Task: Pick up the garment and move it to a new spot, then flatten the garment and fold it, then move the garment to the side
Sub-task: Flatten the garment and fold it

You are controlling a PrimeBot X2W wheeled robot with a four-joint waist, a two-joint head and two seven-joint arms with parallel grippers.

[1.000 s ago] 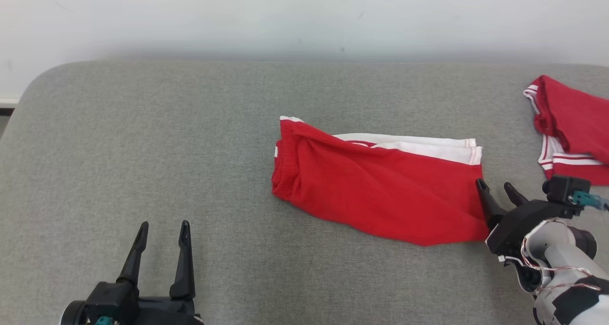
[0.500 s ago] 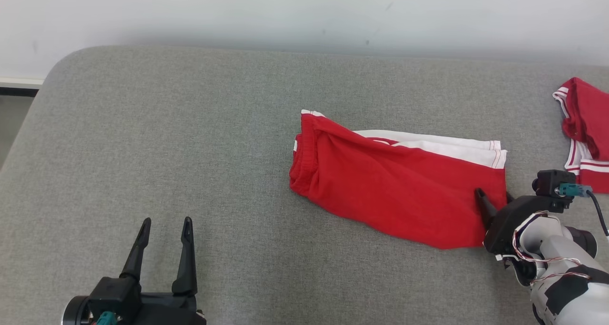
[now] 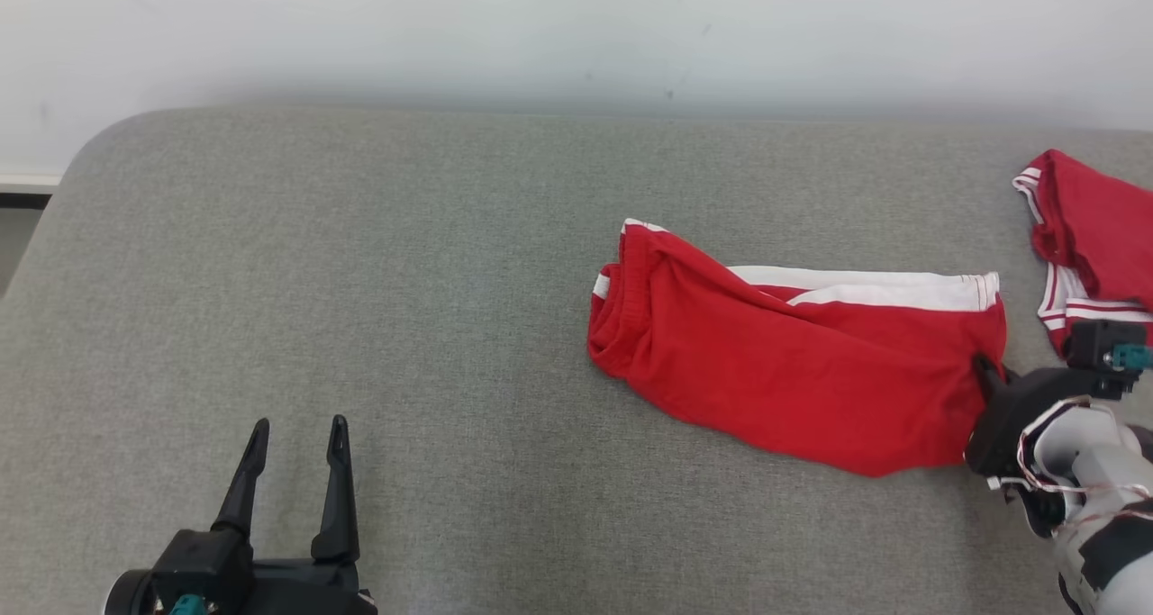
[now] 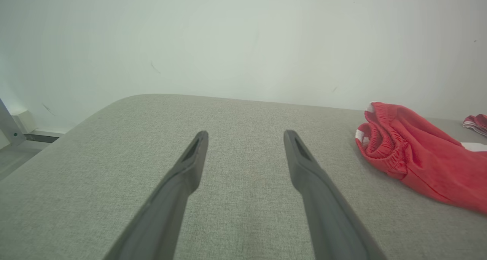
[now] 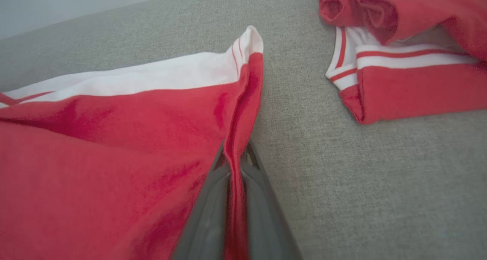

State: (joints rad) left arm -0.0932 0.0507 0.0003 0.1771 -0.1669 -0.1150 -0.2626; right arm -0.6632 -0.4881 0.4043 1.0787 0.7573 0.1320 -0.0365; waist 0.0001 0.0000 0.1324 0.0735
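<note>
The folded red shorts [image 3: 793, 372] lay right of centre on the grey bench [image 3: 360, 282], right hem pinched in the right pincer [image 3: 984, 369], likely for dragging aside; the left pincer [image 3: 293, 435] hung wide apart.

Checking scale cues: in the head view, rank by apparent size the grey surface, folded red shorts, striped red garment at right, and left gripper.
1. grey surface
2. folded red shorts
3. striped red garment and left gripper look alike, both cut off by the frame, gripper nearer: unranked.
</note>
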